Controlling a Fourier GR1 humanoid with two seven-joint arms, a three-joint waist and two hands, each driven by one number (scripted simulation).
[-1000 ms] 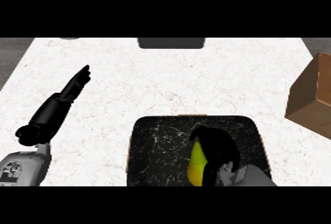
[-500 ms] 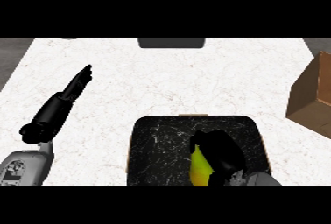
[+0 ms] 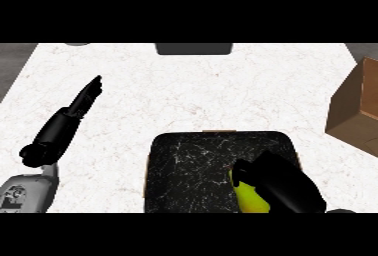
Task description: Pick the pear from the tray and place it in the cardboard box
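A yellow-green pear (image 3: 249, 198) is held in my right hand over the black marbled tray (image 3: 192, 165) at the counter's near edge, only its left side showing. My right hand (image 3: 280, 185) covers the pear from the right, fingers curled over it. The brown cardboard box (image 3: 358, 107) stands at the right edge of the counter, partly cut off by the view. My left hand (image 3: 63, 125) rests open at the left, fingers straight and pointing away over the white counter.
A dark grey object (image 3: 193, 48) sits at the counter's far edge, and a small grey thing (image 3: 76, 44) shows at the far left corner. White counter (image 3: 199, 90) stretches between the tray and the box.
My right hand has slid toward the near right corner of the tray and carried the pear with it. The left hand has not moved.
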